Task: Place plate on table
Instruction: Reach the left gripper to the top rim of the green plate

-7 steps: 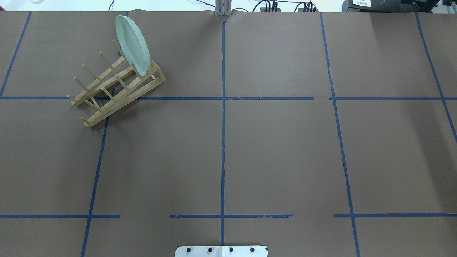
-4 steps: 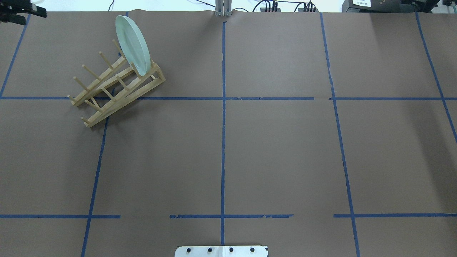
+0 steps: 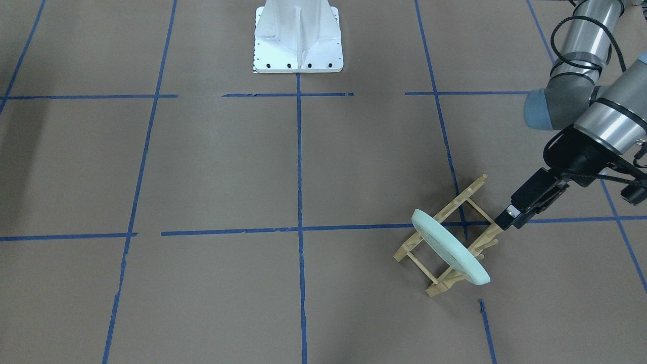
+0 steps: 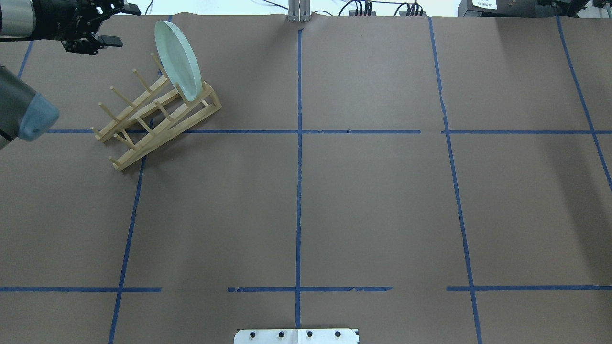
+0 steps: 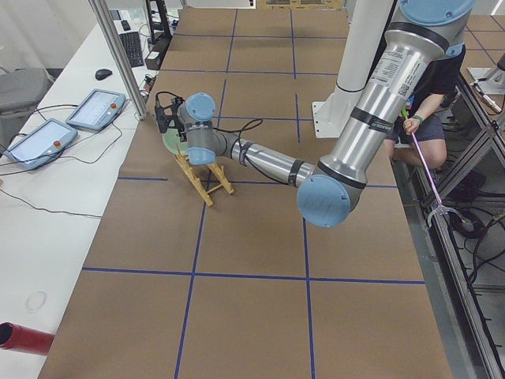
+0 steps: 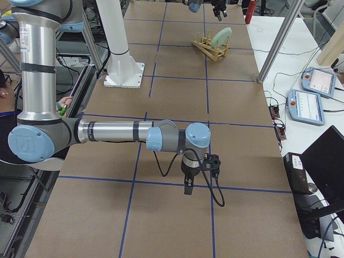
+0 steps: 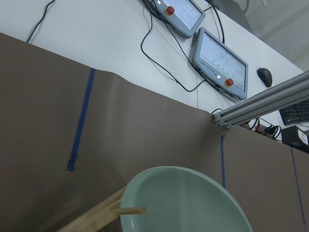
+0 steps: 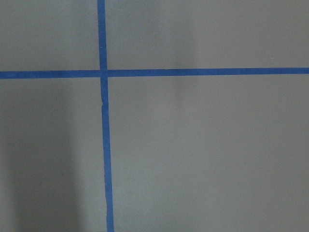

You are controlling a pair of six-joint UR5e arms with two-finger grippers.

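Note:
The pale mint-green plate (image 4: 178, 59) stands on edge in the end slot of the wooden peg rack (image 4: 153, 114) at the table's (image 4: 373, 200) far left. It also shows in the front view (image 3: 450, 253) and the left wrist view (image 7: 183, 203). My left gripper (image 4: 119, 25) is open and empty, just left of the plate and apart from it; in the front view (image 3: 508, 218) it hangs beside the rack (image 3: 452, 206). My right gripper (image 6: 187, 185) shows only in the exterior right view, low over bare table, and I cannot tell whether it is open or shut.
The white robot base (image 3: 298, 40) stands at the table's near edge. An aluminium post (image 7: 260, 104) and operator pendants (image 7: 219, 63) lie beyond the far edge. The left arm's elbow (image 4: 24, 114) hangs over the left side of the table.
My left arm has come into the overhead view from the far left. Its open gripper has moved right toward the plate. Plate and rack have not moved.

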